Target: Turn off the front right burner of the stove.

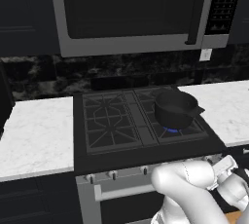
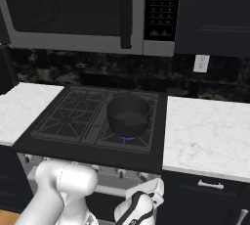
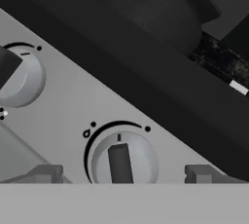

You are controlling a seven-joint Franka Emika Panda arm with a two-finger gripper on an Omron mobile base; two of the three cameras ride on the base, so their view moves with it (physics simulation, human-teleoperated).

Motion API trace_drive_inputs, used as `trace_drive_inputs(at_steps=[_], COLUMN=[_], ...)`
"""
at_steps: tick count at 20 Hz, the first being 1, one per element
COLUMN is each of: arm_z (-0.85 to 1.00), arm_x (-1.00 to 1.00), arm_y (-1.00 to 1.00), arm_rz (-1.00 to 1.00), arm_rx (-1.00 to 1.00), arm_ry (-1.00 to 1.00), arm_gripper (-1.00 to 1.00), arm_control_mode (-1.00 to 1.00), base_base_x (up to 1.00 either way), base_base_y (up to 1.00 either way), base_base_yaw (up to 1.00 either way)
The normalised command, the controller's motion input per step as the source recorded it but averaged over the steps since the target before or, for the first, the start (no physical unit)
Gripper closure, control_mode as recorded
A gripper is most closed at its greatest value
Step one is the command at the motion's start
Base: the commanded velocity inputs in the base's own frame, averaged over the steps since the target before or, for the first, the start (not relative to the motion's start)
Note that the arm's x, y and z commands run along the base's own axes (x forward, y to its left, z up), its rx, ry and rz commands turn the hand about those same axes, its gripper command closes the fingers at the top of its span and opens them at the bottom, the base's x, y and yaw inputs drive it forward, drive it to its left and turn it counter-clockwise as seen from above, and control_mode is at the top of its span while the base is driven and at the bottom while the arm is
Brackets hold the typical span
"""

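A: Item one — status. What do I log?

B: The front right burner (image 1: pixel 171 129) is lit; I see a small blue flame under the black pot (image 2: pixel 128 115) in both base views. So the task isn't done. It sits at the near right corner of the stove (image 1: pixel 112 147), under the right-hand grate.

A: And the end effector?

B: The end effector (image 3: pixel 124 174) is spread, its two fingertips (image 3: pixel 47 173) standing either side of a silver knob (image 3: pixel 124 162) on the steel front, apart from it. I judge this to be the burner's knob, though I can't confirm the mapping. Left to do: close on it and turn.

A: Item two — surroundings, obstructions.

B: A second knob (image 3: pixel 19 76) to the left in the hand view. Microwave (image 1: pixel 131 11) above, white marble tabletop (image 2: pixel 210 136) on both sides, wall outlet (image 2: pixel 200 63). Nothing stands between fingers and knob — only the oven's bar handle (image 1: pixel 124 191) lies near the arm.
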Motion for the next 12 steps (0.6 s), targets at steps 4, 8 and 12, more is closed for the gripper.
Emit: trace_drive_inputs(at_steps=[4,8,12], arm_z=[0.00,0.00,0.04], arm_x=[0.00,0.10,0.13], arm_y=[0.04,0.05,0.00], arm_rz=[0.00,0.00,0.00], arm_rx=[0.00,0.00,0.00], arm_ry=[0.00,0.00,0.00], arm_gripper=[-1.00,1.00,1.00], arm_control_mode=[-1.00,-1.00,-1.00], base_base_x=[0.00,0.00,0.00], base_base_y=[0.00,0.00,0.00], base_base_yaw=[0.00,0.00,0.00])
